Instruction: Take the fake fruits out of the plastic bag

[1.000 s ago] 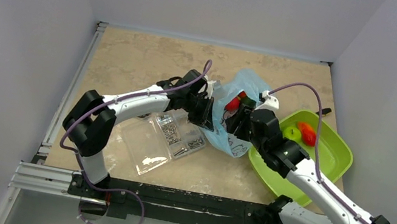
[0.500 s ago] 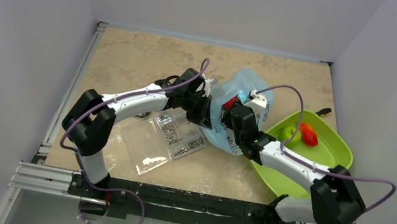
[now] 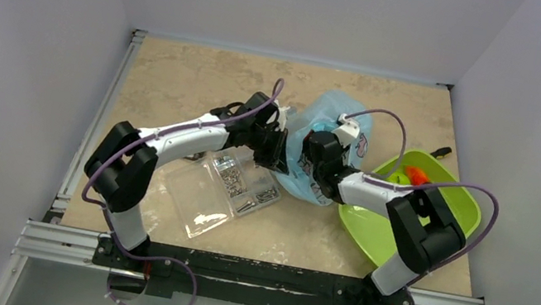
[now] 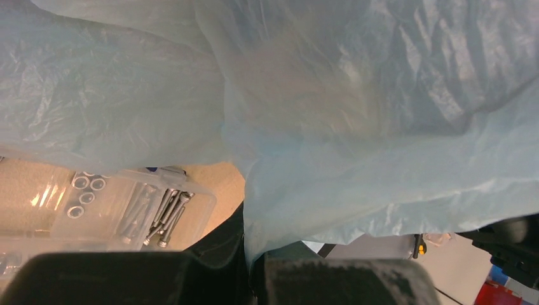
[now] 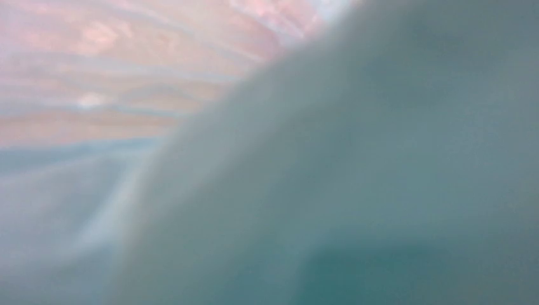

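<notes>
The light-blue plastic bag [image 3: 330, 114] lies at mid-table and fills the left wrist view [image 4: 381, 127]. My left gripper [image 3: 277, 154] is shut on the bag's left edge, and the film is pinched between its jaws [image 4: 253, 260]. My right gripper [image 3: 311, 164] is pushed into the bag from the right. Its fingers are hidden, and the right wrist view shows blurred blue film [image 5: 318, 159] and a pinkish-orange patch. One orange-red fake fruit [image 3: 416, 177] lies in the lime-green tray [image 3: 458, 215]. No fruit shows inside the bag.
A clear plastic compartment box [image 3: 231, 188] with screws and washers sits just left of the bag, under my left forearm, and also shows in the left wrist view [image 4: 127, 203]. The right arm's elbow hangs over the tray's near side. Walls enclose the table.
My right arm has folded in and its gripper has gone down, deeper into the bag. The red piece at the bag's mouth no longer shows. The left gripper has held still.
</notes>
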### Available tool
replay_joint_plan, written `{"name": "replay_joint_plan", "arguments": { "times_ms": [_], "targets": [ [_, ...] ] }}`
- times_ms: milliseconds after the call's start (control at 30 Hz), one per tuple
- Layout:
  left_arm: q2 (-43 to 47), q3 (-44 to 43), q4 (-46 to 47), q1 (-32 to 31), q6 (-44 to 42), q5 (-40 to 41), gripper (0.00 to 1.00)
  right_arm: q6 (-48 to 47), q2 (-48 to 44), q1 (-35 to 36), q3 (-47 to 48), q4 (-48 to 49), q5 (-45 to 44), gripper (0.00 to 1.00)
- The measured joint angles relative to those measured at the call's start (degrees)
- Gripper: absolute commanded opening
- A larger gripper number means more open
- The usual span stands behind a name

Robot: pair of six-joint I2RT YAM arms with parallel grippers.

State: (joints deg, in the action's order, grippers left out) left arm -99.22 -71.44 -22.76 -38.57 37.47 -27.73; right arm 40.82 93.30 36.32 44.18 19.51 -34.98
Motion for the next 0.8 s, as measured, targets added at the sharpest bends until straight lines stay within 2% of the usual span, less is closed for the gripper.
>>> {"name": "replay_joint_plan", "arguments": {
  "times_ms": [67, 267, 433, 567, 667, 800],
  "targets": [
    [0.0, 0.0, 0.0, 0.2, 0.0, 0.0, 0.0, -0.1, 1.3, -0.5, 0.5, 1.1, 0.0, 0.65],
    [-0.2, 0.0, 0.1, 0.3, 0.0, -0.2, 0.0, -0.3, 6.3, -1.6, 3.8, 2.0, 0.0, 0.82],
    [-0.6, 0.0, 0.1, 0.3, 0.0, -0.3, 0.0, -0.3, 9.8, -2.6, 6.7, 1.9, 0.2, 0.85],
    [-0.8, 0.0, 0.1, 0.3, 0.0, -0.5, 0.0, -0.5, 12.5, -3.5, 9.3, 1.8, 0.2, 0.76],
    [-0.8, 0.0, 0.0, 0.3, -0.3, -0.2, 0.0, -1.2, 14.1, -3.8, 10.8, 1.6, 0.2, 0.52],
    [-0.9, 0.0, -1.0, 0.3, -0.9, 1.4, 0.0, -2.4, 14.2, -3.8, 10.8, 1.7, -0.1, 0.38]
  ]
}}
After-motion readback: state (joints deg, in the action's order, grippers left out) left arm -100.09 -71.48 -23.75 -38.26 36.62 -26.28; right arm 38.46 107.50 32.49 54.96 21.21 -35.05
